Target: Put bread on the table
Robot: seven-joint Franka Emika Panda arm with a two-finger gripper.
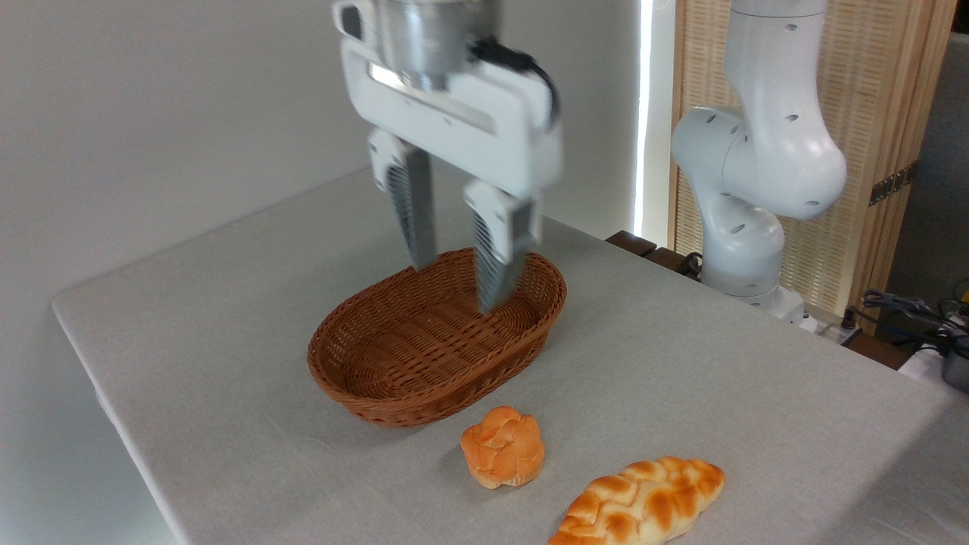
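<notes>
**Placing the bread: loaf down, tool clear**

Viewing from the fixed camera, the only view supplied: the gripper (458,284) hangs above the wicker basket (394,401), its two fingers (414,208) pointing down, set apart, with nothing between them. The basket directly beneath the tool appears to hold nothing.

The bread (640,503) lies flat on the table (719,363), well below the tool and off to its right, toward the camera, well apart from the fingers. Its near tip runs out of the bottom edge of the picture. A small round bun (502,445) sits on the cloth between the basket and the loaf, touching neither.

Status, as a judgement: the loaf rests on the cloth outside the basket and free of the tool, so the placement step reads as done. Nothing visible is left except parking the arm, whose base (746,227) stands behind and to the right of the tool
</notes>
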